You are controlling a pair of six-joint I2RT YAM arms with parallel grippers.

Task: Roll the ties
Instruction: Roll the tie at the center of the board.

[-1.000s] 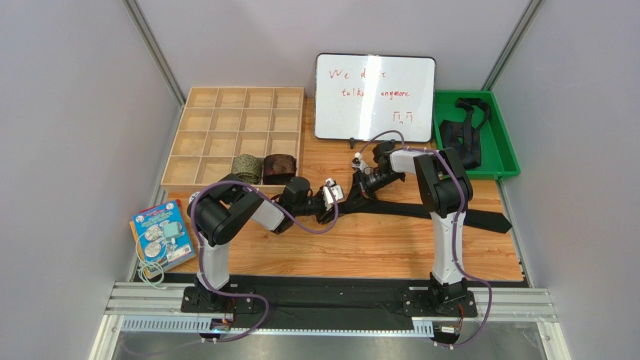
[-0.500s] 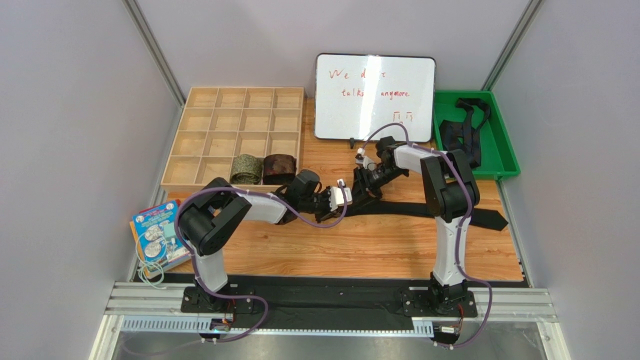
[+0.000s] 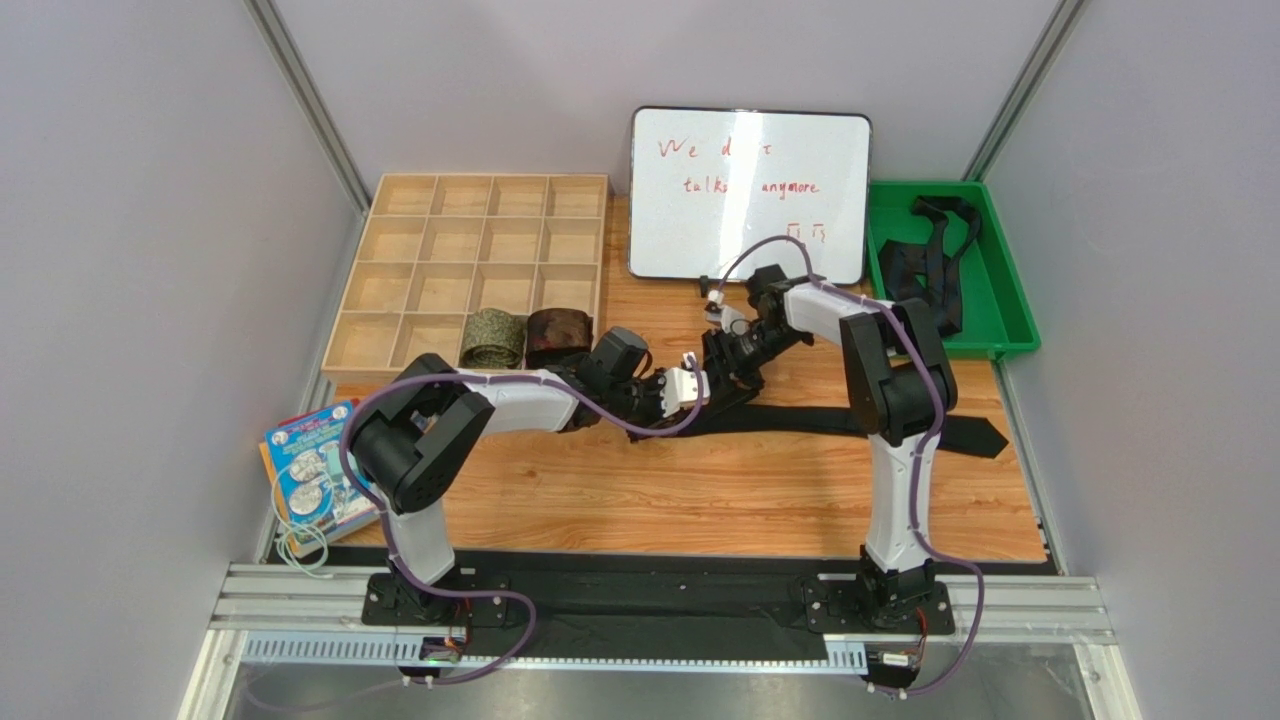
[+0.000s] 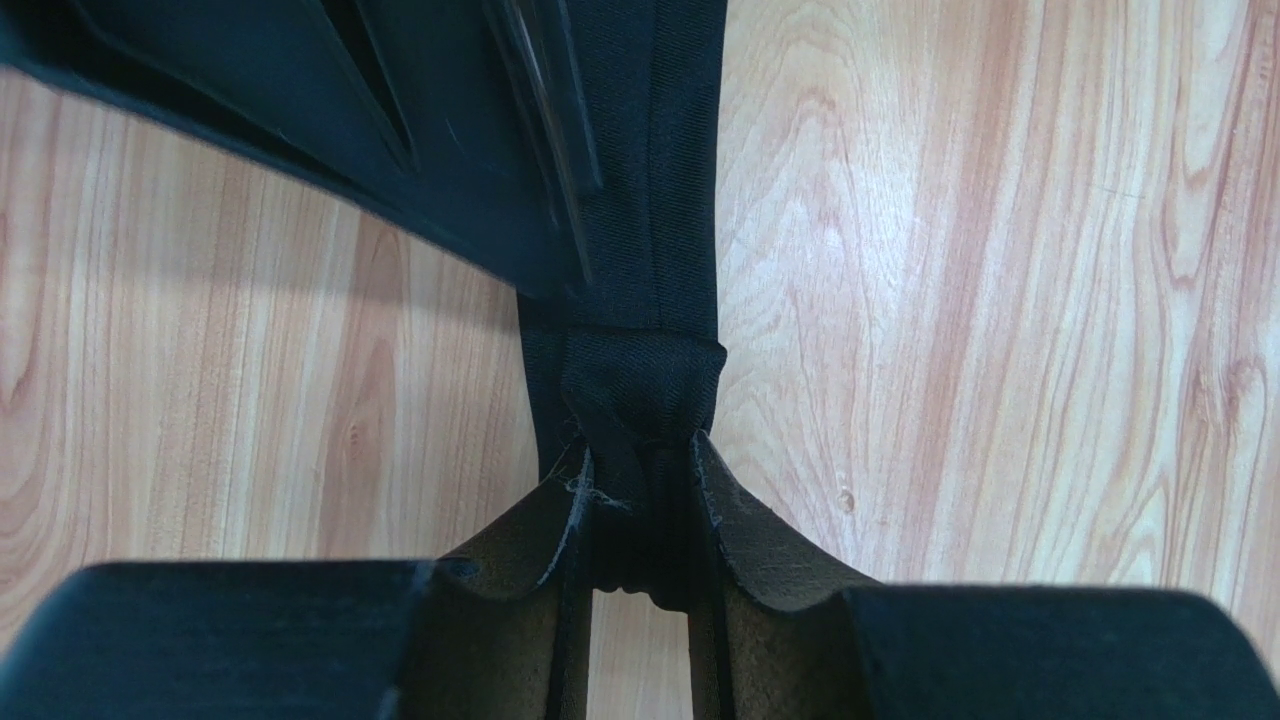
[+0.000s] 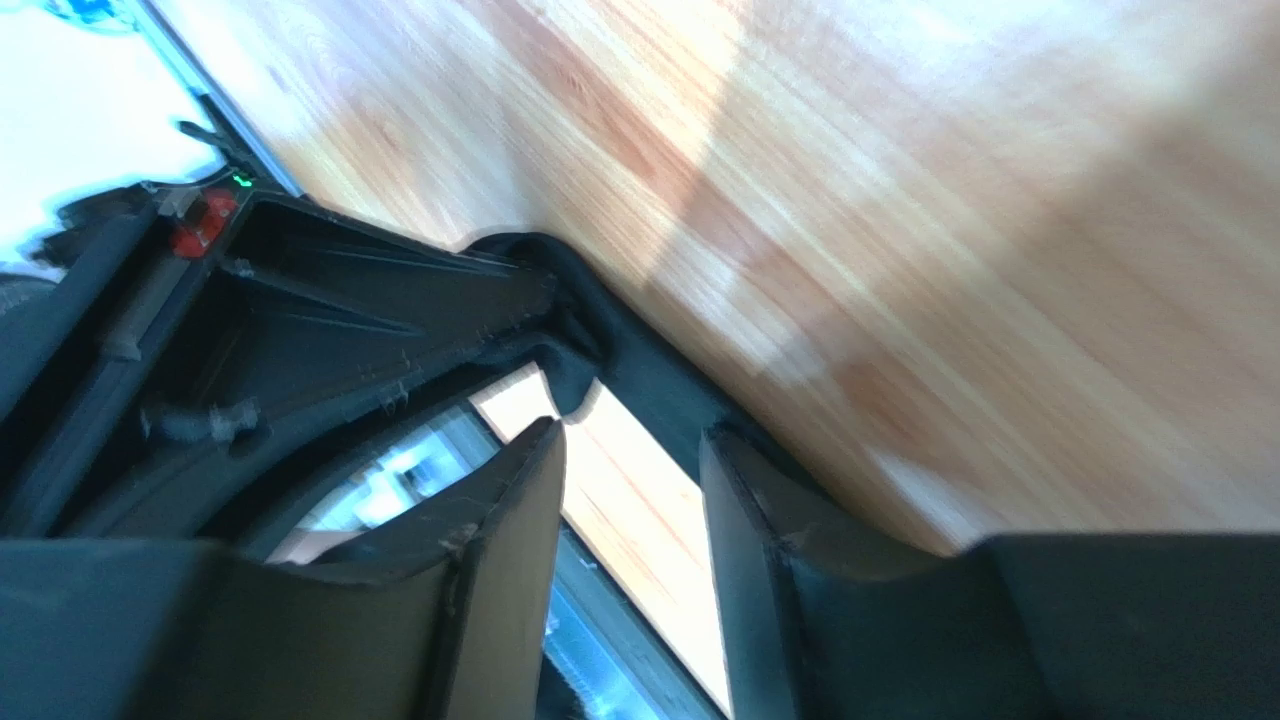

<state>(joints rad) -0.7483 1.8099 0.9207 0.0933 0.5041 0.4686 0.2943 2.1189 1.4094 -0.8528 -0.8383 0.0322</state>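
A long black tie (image 3: 872,422) lies flat across the wooden table, wide end at the right. My left gripper (image 3: 703,390) is shut on its narrow end. In the left wrist view the bunched black cloth (image 4: 639,375) is pinched between my fingertips (image 4: 639,480). My right gripper (image 3: 736,354) hovers just behind the left one with its fingers apart and nothing between them. In the right wrist view (image 5: 631,450) the tie's end (image 5: 661,375) lies just past them. An olive-green rolled tie (image 3: 492,333) and a reddish-brown rolled tie (image 3: 559,333) sit in the wooden box's front row.
The wooden compartment box (image 3: 451,240) stands at the back left. A whiteboard (image 3: 748,192) stands behind the grippers. A green tray (image 3: 992,300) at the back right holds loose black ties (image 3: 920,263). A book (image 3: 319,468) lies at the front left.
My left gripper has closed on the tie's narrow end, close under the right gripper. The right gripper has drawn slightly back. The tie's wide end has slid left.
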